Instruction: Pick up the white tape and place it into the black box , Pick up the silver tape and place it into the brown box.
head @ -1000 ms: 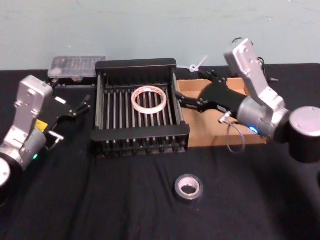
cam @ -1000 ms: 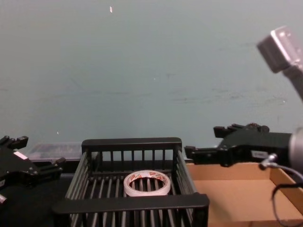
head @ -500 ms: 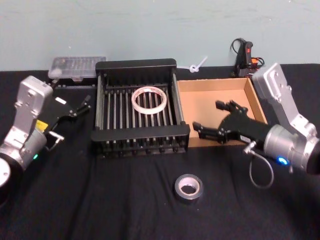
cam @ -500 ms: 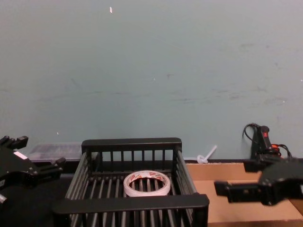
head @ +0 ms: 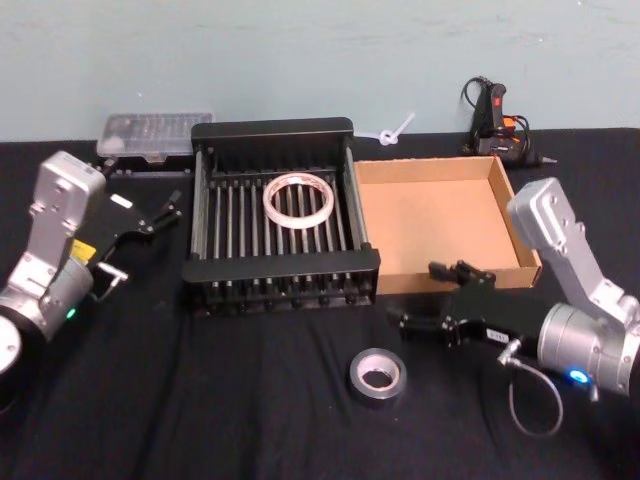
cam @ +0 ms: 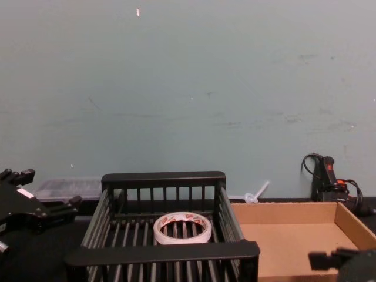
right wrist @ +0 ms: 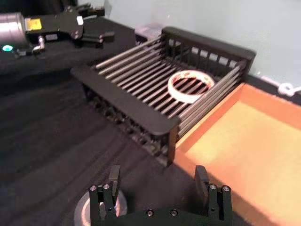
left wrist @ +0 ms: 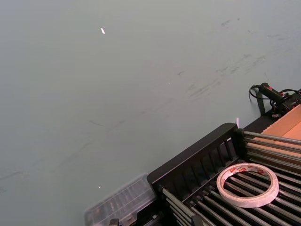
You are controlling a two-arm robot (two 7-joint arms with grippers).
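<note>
The white tape [head: 297,197] [right wrist: 190,85] [left wrist: 248,184] [cam: 182,229] lies flat on the bars inside the black box [head: 280,266] [right wrist: 122,99] [cam: 161,251]. On the black cloth in front lies the silver tape [head: 377,374] [right wrist: 83,213], partly behind a finger in the right wrist view. My right gripper [head: 415,296] [right wrist: 157,181] is open, low, just right of and behind the silver tape, in front of the brown box [head: 440,215] [right wrist: 244,141]. My left gripper [head: 166,210] [right wrist: 96,22] rests open to the left of the black box.
A clear plastic case [head: 153,133] [left wrist: 120,205] sits behind the black box's left corner. A glue gun with cable [head: 495,115] [cam: 326,176] and a white zip tie [head: 392,131] lie by the back wall. Black cloth stretches open at the front left.
My right arm has swung from above the boxes toward the front and down, ending open beside the silver tape. The left arm and both tapes have stayed put.
</note>
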